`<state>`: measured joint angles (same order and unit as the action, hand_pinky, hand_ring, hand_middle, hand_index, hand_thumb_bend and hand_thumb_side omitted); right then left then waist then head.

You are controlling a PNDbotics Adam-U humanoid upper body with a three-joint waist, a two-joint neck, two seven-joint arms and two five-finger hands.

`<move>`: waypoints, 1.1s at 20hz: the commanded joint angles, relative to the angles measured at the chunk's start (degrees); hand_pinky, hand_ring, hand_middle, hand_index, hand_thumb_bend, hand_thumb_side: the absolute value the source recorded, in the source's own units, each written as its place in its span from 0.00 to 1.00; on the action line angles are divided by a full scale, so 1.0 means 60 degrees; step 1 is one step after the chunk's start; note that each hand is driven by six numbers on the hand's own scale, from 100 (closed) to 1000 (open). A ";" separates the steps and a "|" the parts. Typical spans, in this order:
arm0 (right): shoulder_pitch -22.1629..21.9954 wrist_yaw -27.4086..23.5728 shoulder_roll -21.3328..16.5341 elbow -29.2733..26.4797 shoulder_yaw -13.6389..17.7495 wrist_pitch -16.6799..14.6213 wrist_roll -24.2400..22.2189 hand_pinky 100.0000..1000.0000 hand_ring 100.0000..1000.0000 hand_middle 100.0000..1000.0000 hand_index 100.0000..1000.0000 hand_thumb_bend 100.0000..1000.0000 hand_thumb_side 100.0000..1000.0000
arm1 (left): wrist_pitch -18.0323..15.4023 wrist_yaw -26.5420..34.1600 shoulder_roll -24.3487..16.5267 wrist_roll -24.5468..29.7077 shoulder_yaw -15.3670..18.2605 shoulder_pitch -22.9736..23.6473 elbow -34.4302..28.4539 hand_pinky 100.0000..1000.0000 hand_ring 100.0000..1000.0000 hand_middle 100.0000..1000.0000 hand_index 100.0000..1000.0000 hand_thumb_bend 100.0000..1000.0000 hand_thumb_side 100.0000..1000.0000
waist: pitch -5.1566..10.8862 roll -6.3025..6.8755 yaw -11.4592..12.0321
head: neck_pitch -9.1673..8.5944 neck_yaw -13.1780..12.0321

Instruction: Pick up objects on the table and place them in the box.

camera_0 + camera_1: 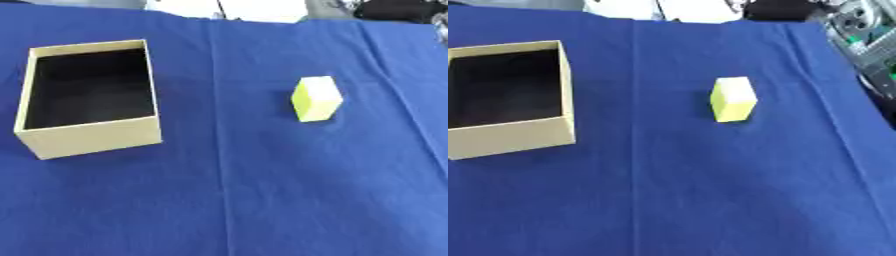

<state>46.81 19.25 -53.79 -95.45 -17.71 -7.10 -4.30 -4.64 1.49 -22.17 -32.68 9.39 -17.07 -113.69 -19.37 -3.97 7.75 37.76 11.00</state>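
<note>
A small yellow-green block [316, 98] stands upright on the blue cloth, right of centre. An open tan cardboard box [96, 134] with a dark inside sits at the left, with nothing visible in it. Block and box lie well apart, with bare cloth between them. My right hand shows in the right eye view.
The blue cloth [236, 200] covers the whole table, with a crease running down its middle. Past the far edge lie white and dark items [394, 10]. In the right eye view my right hand shows at the upper right corner.
</note>
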 commanded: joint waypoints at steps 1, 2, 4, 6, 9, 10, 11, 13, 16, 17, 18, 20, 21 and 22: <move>0.0439 0.0515 -0.0271 0.0485 -0.0531 -0.0178 -0.0470 0.93 0.99 0.92 0.96 0.33 0.49 | 0.0004 0.0028 -0.0248 0.0028 0.0022 -0.0014 -0.0150 0.90 0.63 0.57 0.64 0.25 0.81 | 0.0245 0.0040 -0.0027 | 0.0004 0.0001; 0.0546 0.0660 -0.0262 0.0630 -0.0700 -0.0266 -0.0615 0.94 1.00 0.92 0.97 0.39 0.51 | 0.0004 0.0028 -0.0251 0.0028 0.0022 -0.0011 -0.0150 0.90 0.63 0.57 0.64 0.25 0.81 | 0.0251 0.0038 -0.0026 | 0.0000 0.0000; 0.0711 0.0931 -0.0257 0.0882 -0.0942 -0.0464 -0.0887 0.94 1.00 0.91 0.98 0.45 0.51 | 0.0005 0.0026 -0.0257 0.0030 0.0020 -0.0004 -0.0150 0.90 0.63 0.57 0.64 0.25 0.81 | 0.0255 0.0035 -0.0027 | 0.0004 0.0001; 0.0793 0.1203 -0.0243 0.1087 -0.1072 -0.0699 -0.1158 0.95 1.00 0.91 0.98 0.45 0.55 | 0.0008 0.0026 -0.0257 0.0035 0.0018 0.0000 -0.0150 0.90 0.63 0.57 0.64 0.25 0.81 | 0.0250 0.0030 -0.0030 | 0.0008 0.0004; 0.0784 0.1624 -0.0219 0.1328 -0.1095 -0.1109 -0.1579 0.96 1.00 0.90 0.98 0.45 0.61 | 0.0008 0.0023 -0.0262 0.0041 0.0019 -0.0003 -0.0150 0.90 0.63 0.57 0.64 0.24 0.81 | 0.0239 0.0032 -0.0034 | 0.0004 -0.0010; 0.0754 0.1768 -0.0217 0.1389 -0.1063 -0.1253 -0.1723 0.96 1.00 0.90 0.98 0.44 0.63 | 0.0005 0.0021 -0.0266 0.0041 0.0022 -0.0003 -0.0150 0.90 0.63 0.57 0.64 0.24 0.81 | 0.0235 0.0033 -0.0035 | 0.0002 -0.0015; 0.0711 0.1918 -0.0223 0.1432 -0.1016 -0.1402 -0.1873 0.97 1.00 0.92 0.98 0.45 0.67 | 0.0004 0.0021 -0.0267 0.0041 0.0023 -0.0004 -0.0150 0.90 0.63 0.57 0.64 0.24 0.81 | 0.0231 0.0034 -0.0037 | -0.0003 -0.0020; 0.0589 0.2228 -0.0273 0.1487 -0.0914 -0.1712 -0.2183 0.97 1.00 0.93 0.98 0.47 0.70 | 0.0007 0.0018 -0.0268 0.0051 0.0023 -0.0004 -0.0150 0.90 0.63 0.57 0.64 0.24 0.81 | 0.0223 0.0034 -0.0042 | -0.0007 -0.0032; 0.0385 0.2646 -0.0375 0.1613 -0.0731 -0.2150 -0.2622 0.98 1.00 0.94 0.99 0.50 0.75 | 0.0013 0.0014 -0.0274 0.0067 0.0023 -0.0011 -0.0150 0.90 0.63 0.57 0.64 0.24 0.81 | 0.0210 0.0032 -0.0050 | -0.0011 -0.0048; 0.0300 0.2739 -0.0426 0.1666 -0.0671 -0.2280 -0.2752 0.99 1.00 0.94 0.99 0.50 0.76 | 0.0013 0.0012 -0.0277 0.0073 0.0023 -0.0014 -0.0150 0.90 0.63 0.57 0.64 0.24 0.81 | 0.0205 0.0030 -0.0050 | -0.0012 -0.0055; 0.0213 0.2800 -0.0477 0.1717 -0.0615 -0.2404 -0.2889 0.99 1.00 0.95 1.00 0.51 0.78 | 0.0015 0.0010 -0.0280 0.0077 0.0024 -0.0017 -0.0150 0.89 0.63 0.57 0.64 0.24 0.81 | 0.0200 0.0027 -0.0050 | -0.0013 -0.0062; -0.0023 0.2829 -0.0618 0.1843 -0.0559 -0.2614 -0.3153 1.00 1.00 0.96 1.00 0.50 0.77 | 0.0017 0.0008 -0.0287 0.0081 0.0028 -0.0025 -0.0150 0.89 0.62 0.57 0.64 0.24 0.81 | 0.0189 0.0011 -0.0045 | -0.0025 -0.0086; -0.0139 0.2787 -0.0682 0.1902 -0.0539 -0.2697 -0.3287 1.00 1.00 0.96 1.00 0.49 0.76 | 0.0019 0.0009 -0.0291 0.0086 0.0026 -0.0029 -0.0150 0.89 0.62 0.57 0.64 0.24 0.81 | 0.0185 0.0003 -0.0042 | -0.0025 -0.0098; -0.0223 0.2720 -0.0723 0.1942 -0.0501 -0.2749 -0.3420 1.00 1.00 0.96 1.00 0.49 0.73 | 0.0020 0.0011 -0.0293 0.0091 0.0025 -0.0033 -0.0150 0.89 0.62 0.57 0.64 0.24 0.81 | 0.0184 -0.0004 -0.0042 | -0.0024 -0.0107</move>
<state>44.86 35.43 -55.37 -84.03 -21.98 -22.99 -23.86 -4.48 1.49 -22.23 -32.34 9.39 -16.76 -113.69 -19.26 -4.09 7.49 37.76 10.59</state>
